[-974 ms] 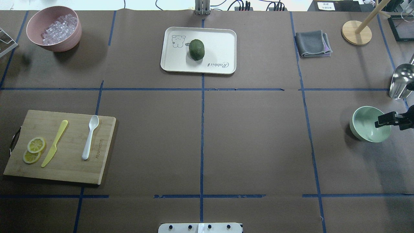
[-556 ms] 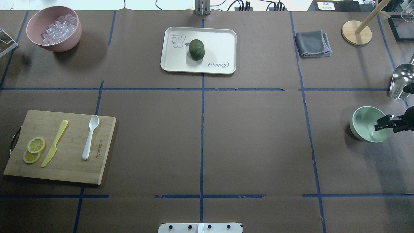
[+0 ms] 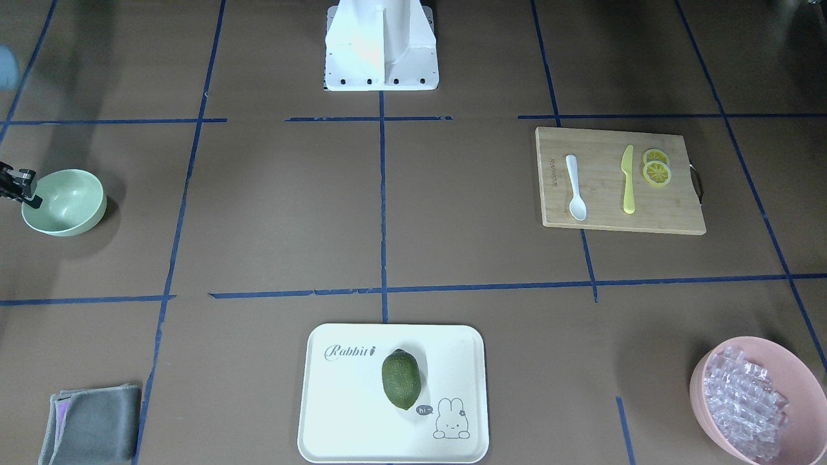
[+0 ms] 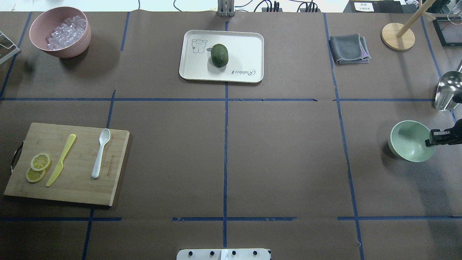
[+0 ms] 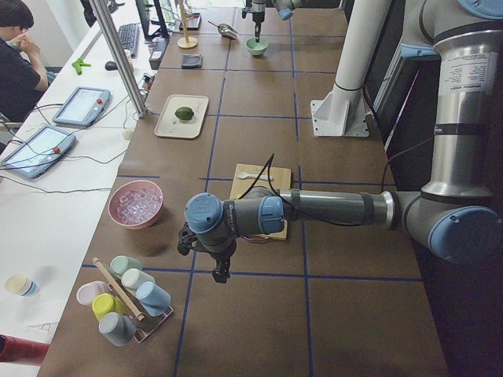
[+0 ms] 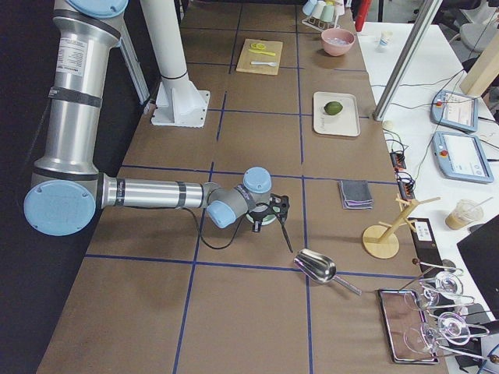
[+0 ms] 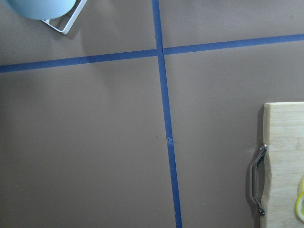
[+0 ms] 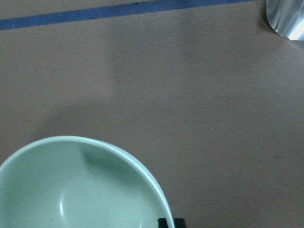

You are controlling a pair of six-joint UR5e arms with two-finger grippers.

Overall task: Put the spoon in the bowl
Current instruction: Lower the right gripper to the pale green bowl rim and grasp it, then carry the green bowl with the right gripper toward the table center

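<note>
The white spoon (image 4: 100,153) lies on the wooden cutting board (image 4: 72,187) at the near left, next to a yellow knife (image 4: 61,160); it also shows in the front view (image 3: 575,187). The mint-green bowl (image 4: 409,139) stands at the far right of the table. My right gripper (image 4: 435,138) sits at the bowl's right rim and appears shut on it; the right wrist view shows the bowl (image 8: 71,190) with one fingertip (image 8: 166,222) against the rim. My left gripper (image 5: 222,271) hangs over the table left of the board; I cannot tell whether it is open or shut.
Lemon slices (image 4: 40,161) lie on the board. A pink bowl (image 4: 68,50) of clear cubes stands far left, a white tray (image 4: 245,47) with a green fruit (image 4: 219,55) far centre. A grey cloth (image 4: 349,48), wooden stand (image 4: 397,36) and metal scoop (image 4: 447,90) are at the right.
My right gripper has closed on the bowl's right rim. The bowl has shifted slightly toward the robot. The spoon has not moved.
</note>
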